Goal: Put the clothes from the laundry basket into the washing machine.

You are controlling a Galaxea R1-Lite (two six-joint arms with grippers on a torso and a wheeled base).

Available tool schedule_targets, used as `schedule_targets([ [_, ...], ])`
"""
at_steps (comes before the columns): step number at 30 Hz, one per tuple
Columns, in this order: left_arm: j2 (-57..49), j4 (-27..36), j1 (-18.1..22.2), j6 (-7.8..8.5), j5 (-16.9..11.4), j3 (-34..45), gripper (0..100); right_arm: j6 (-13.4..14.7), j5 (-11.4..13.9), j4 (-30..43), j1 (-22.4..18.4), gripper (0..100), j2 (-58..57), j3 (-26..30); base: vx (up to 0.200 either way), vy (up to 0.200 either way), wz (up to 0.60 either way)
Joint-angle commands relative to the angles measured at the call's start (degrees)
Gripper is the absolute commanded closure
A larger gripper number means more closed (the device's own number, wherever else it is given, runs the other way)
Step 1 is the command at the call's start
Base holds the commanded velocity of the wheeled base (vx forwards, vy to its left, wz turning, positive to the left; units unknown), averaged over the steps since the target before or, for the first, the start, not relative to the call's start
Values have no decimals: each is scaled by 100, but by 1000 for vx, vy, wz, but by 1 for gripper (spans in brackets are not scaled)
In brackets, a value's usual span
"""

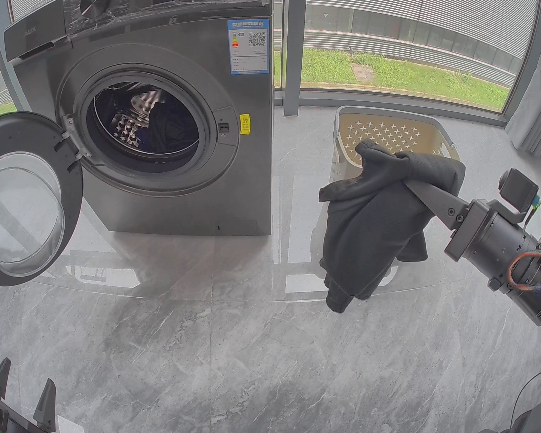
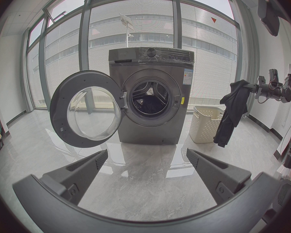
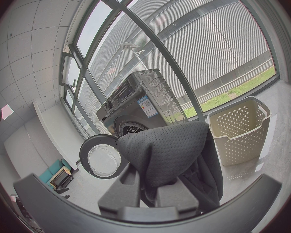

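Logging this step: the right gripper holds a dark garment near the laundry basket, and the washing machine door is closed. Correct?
No: the door is swung wide open, as the head view shows. The right gripper does hold the dark garment near the laundry basket.

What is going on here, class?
The right gripper is shut on a dark grey fabric garment, hanging it above the floor beside the cream plastic laundry basket. The grey front-loading washing machine has its round door swung open, with dark clothing in the drum. The left gripper is open, low down.
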Motion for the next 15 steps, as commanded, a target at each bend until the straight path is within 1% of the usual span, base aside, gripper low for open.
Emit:
schedule_targets([
  [1,-74,-8,0,-4,1,101,0,4,1,0,5,100,20,3,0,200,0],
  [5,-74,-8,0,-4,1,101,0,13,1,0,5,100,47,3,0,200,0],
  [6,-74,1,0,40,1,101,0,4,1,0,5,100,47,3,0,0,0],
  [14,-74,9,0,23,10,101,0,13,1,0,5,100,55,38,0,0,0],
  [15,-74,1,0,23,10,101,0,13,1,0,5,100,55,38,0,200,0],
])
